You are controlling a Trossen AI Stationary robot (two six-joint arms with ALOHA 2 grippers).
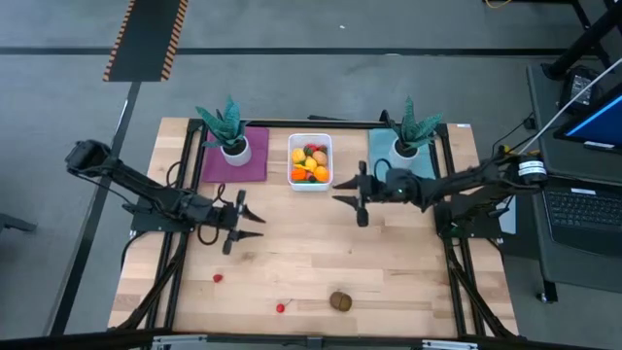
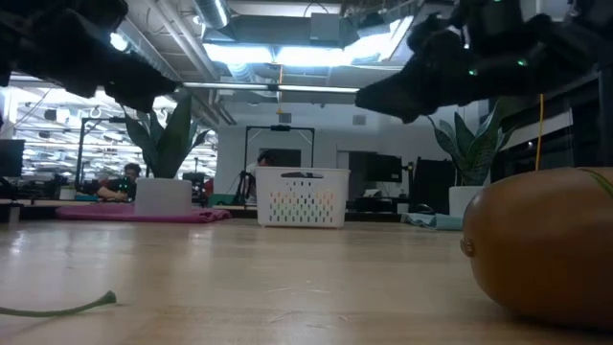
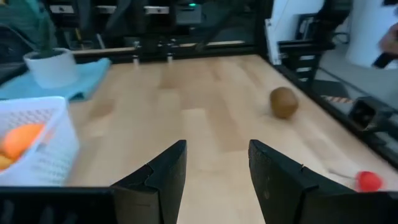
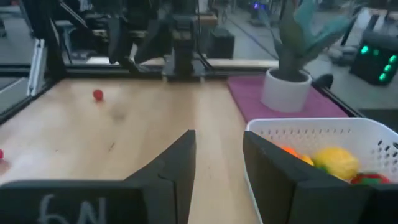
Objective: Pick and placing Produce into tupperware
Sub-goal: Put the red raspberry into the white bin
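Both claws, left claw [image 1: 255, 223] and right claw [image 1: 345, 198], part-open, empty.

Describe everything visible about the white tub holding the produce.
The white tub is a small rectangular plastic basket with rounded corners and perforated walls. It stands upright at the table's far middle, between the purple mat and teal mat, filled with orange, yellow, red and green toy produce. Neither end effector touches it.

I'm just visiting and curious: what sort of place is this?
Probably a robotics lab or workshop: two dark robot arms work at a framed wooden table, a laptop sits alongside, and ceiling strip lights hang over an open workspace.
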